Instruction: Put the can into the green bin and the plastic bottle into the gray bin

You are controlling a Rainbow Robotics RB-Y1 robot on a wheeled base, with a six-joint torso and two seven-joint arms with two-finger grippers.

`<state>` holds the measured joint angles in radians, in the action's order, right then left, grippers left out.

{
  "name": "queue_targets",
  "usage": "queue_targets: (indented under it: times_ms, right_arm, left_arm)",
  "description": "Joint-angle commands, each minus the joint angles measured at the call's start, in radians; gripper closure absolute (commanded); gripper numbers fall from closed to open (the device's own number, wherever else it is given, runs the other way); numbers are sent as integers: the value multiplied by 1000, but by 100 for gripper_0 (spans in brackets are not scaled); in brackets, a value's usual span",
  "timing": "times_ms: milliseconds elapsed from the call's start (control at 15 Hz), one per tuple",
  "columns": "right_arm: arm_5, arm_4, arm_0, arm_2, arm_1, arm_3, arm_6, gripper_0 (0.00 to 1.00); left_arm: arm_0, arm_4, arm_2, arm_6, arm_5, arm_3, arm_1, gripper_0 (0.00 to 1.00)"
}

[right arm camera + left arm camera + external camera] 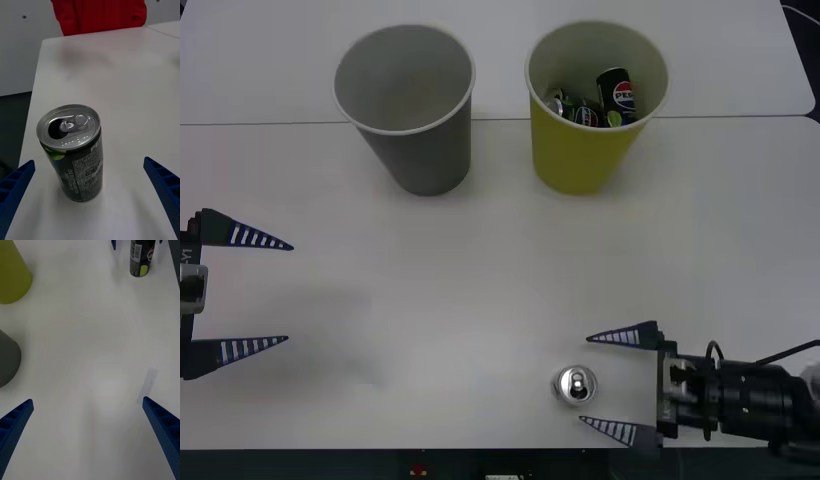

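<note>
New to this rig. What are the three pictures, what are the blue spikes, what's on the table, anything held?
It is a two-armed robot sorting rubbish. The front view looks down from above its arms; the other two come from cameras on each wrist. The blue ribbed spikes are gripper fingers. On the white table stand the gray bin, the green bin, which already holds cans, and one upright can near the front edge. The right gripper is open, its fingers either side of the can, not touching. The left gripper is open over bare table. Nothing is held.
</note>
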<state>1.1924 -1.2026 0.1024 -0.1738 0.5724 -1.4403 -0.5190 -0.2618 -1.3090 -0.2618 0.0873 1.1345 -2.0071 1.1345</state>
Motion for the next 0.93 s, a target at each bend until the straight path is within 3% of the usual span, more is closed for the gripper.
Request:
queue_targets:
  times_ms: [67,400,467,533,600,667,933]
  right_arm:
    - [3,-14,-21,-10,-42,32,-24,0]
    - [-14,-15,-23,-29,-68,32,-35,0]
    - [-17,-15,-23,-30,-69,34,-36,13]
    - [-17,-15,-23,-30,-68,34,-38,36]
    - [-19,-15,-23,-33,-68,34,-35,91]
    - [-22,-15,-21,-35,-68,34,-35,100]
    - [-27,-15,-21,-35,-69,34,-32,100]
  left_arm:
    - [0,0,0,0,0,0,0,0]
    - [0,0,0,0,0,0,0,0]
    - [0,0,0,0,0,0,0,0]
    - [0,0,0,0,0,0,0,0]
    - [0,0,0,0,0,0,0,0]
    - [0,0,0,0,0,0,0,0]
    - [0,0,0,0,0,0,0,0]
